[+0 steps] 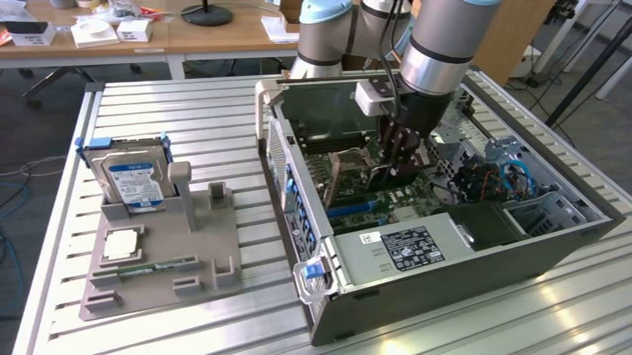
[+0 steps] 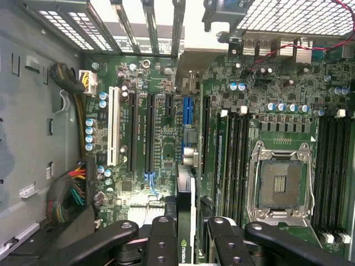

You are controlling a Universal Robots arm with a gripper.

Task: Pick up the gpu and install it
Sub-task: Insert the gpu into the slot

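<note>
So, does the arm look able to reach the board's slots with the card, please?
Probably yes: the pincer holds the card edge-on above the board, and nothing covers the slots.

Wooden desks [image 1: 237, 41] behind, grey floor [image 1: 35, 122], slatted table [image 1: 168, 111].

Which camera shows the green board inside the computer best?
The wrist view: the green board looks face-on, with its slots and square socket plain. In the exterior view the green board sits slanted inside the case, partly hidden behind the arm.
</note>
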